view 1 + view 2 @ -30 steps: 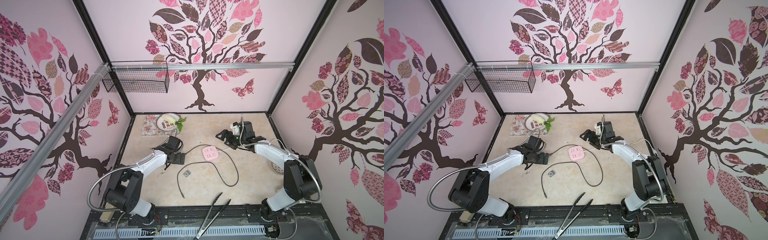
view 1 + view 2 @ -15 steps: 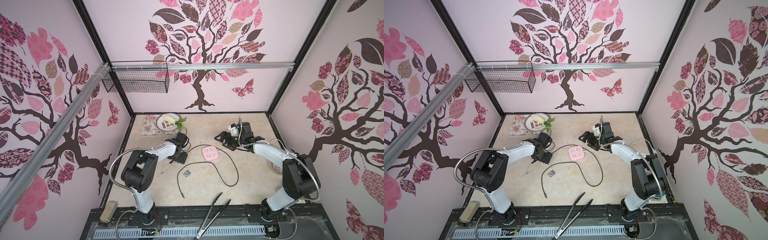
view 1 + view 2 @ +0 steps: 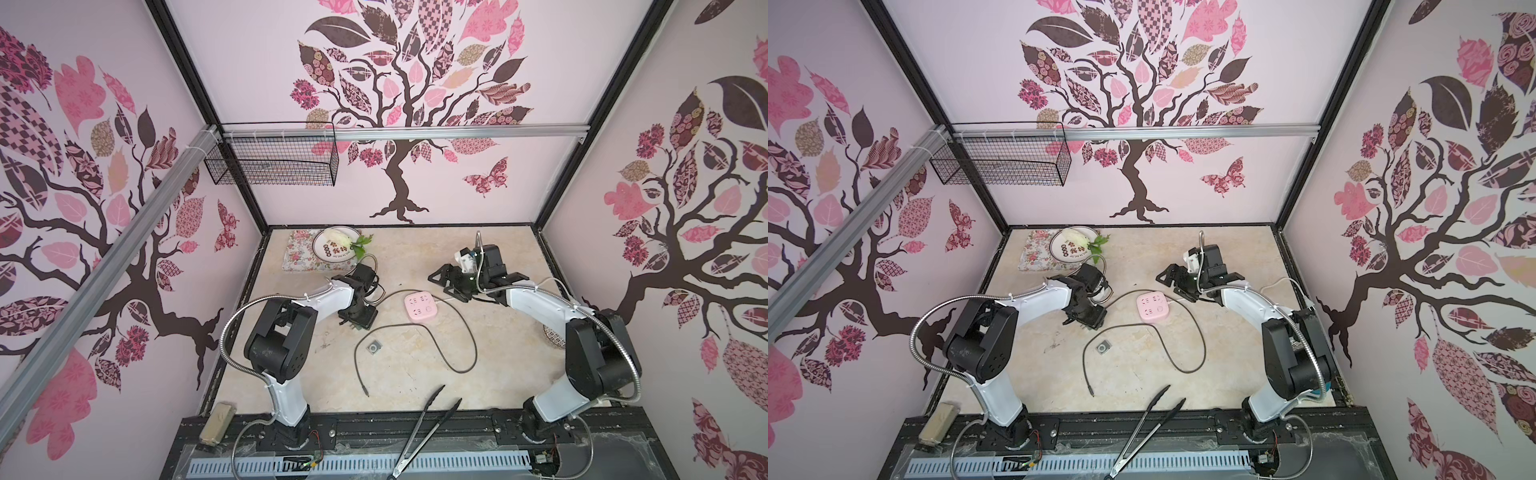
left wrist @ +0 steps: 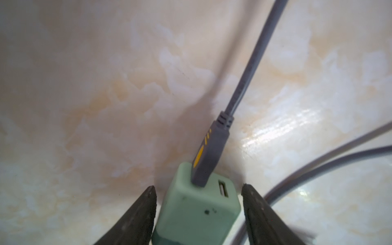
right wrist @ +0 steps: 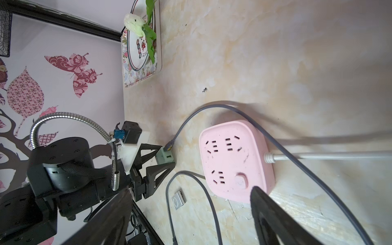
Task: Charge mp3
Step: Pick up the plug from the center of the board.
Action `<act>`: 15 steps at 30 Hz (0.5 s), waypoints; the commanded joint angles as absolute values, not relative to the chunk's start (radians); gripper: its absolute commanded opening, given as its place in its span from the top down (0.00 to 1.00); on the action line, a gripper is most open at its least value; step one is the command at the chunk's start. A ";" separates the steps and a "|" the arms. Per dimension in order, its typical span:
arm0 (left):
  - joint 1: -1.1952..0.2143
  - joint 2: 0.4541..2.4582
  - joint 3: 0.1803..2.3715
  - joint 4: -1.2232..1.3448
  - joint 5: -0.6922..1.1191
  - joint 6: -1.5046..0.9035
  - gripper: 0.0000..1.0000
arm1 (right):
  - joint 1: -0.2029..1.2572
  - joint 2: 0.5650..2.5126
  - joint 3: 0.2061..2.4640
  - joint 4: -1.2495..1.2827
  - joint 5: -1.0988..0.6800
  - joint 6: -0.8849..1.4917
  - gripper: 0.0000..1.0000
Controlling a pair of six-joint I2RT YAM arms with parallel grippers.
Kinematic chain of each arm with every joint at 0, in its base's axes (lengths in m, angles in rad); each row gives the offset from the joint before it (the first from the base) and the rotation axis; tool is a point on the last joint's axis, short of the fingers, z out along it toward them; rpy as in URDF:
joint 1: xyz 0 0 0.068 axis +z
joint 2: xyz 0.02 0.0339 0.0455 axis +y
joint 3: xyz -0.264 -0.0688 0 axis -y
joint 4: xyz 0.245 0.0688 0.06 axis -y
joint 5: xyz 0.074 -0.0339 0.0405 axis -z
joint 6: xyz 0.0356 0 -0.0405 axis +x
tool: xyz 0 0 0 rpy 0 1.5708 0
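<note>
The mp3 (image 3: 374, 347) is a tiny silver square with a round dial, lying flat on the marble table in both top views (image 3: 1101, 347), inside a loop of the grey cable (image 3: 453, 328). My left gripper (image 4: 198, 186) is part open around the mint-green cube charger (image 4: 197, 210), one finger on each side. The cable's grey and yellow USB plug (image 4: 212, 148) sits in the charger. The pink power strip (image 3: 422, 306) lies right of the charger. My right gripper (image 5: 191, 189) hangs open beside the strip (image 5: 235, 159), holding nothing. The cable's free end (image 3: 365, 392) lies loose.
Metal tongs (image 3: 424, 432) lie at the front edge. A plate with greens (image 3: 336, 249) sits on a floral mat at the back left. The strip's white cord (image 5: 318, 156) runs to the right. A patterned bowl (image 3: 552, 336) is partly hidden behind the right arm.
The left arm has swung its elbow in and its jaws have narrowed around the charger. The right gripper has shifted slightly and stays open.
</note>
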State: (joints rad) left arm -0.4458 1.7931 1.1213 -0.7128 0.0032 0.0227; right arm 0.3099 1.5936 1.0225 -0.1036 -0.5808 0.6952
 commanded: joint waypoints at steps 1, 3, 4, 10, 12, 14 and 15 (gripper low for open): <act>-0.449 1.742 1.089 -0.750 0.025 0.032 0.31 | 0.326 1.583 1.055 -0.127 -0.591 0.676 0.11; -0.448 1.739 1.082 -0.746 0.020 0.039 0.33 | 0.332 1.588 1.054 -0.122 -0.593 0.675 0.12; -0.449 1.741 1.080 -0.742 0.020 0.042 0.35 | 0.334 1.590 1.054 -0.120 -0.595 0.678 0.13; -0.449 1.722 1.055 -0.688 0.002 0.062 0.39 | 0.352 1.594 1.056 -0.120 -0.611 0.684 0.15; -0.449 1.721 1.053 -0.680 -0.005 0.070 0.39 | 0.357 1.595 1.057 -0.120 -0.618 0.684 0.15; -0.449 1.726 1.056 -0.680 -0.030 0.071 0.39 | 0.360 1.595 1.057 -0.121 -0.624 0.684 0.17; -0.449 1.726 1.056 -0.675 -0.038 0.072 0.40 | 0.360 1.595 1.057 -0.121 -0.623 0.684 0.18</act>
